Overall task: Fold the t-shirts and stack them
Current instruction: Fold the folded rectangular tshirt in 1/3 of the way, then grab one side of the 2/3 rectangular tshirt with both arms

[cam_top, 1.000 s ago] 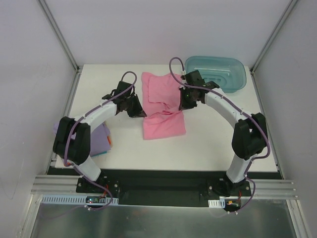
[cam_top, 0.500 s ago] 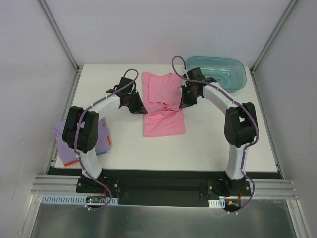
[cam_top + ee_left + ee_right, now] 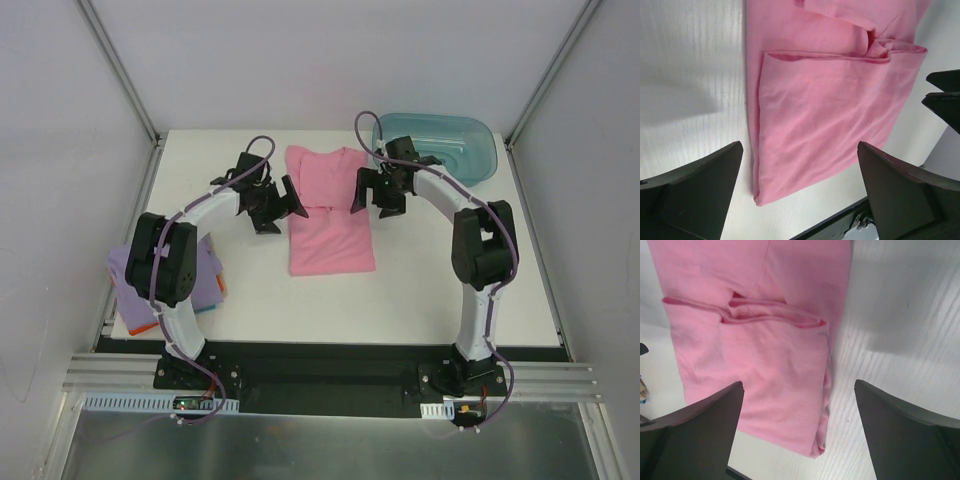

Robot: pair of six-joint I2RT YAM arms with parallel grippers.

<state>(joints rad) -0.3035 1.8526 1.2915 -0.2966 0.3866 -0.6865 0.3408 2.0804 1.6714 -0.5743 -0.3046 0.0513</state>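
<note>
1. Top view: we judge the next fold should bring the near hem of the plain pink cloth t-shirt [image 3: 330, 212], mid-counter [image 3: 430, 280], onto its far end, edges aligned. The lavender t-shirt [image 3: 205, 280] waits at the left edge.
2. Left wrist: left gripper [image 3: 800, 192] jaws spread, empty, above a folded pink panel.
3. Right wrist: right gripper [image 3: 799, 432] likewise open; the sleeve fold is slightly rumpled.

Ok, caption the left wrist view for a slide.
Open left gripper hovering over the folded pink t-shirt on the white table.
</note>
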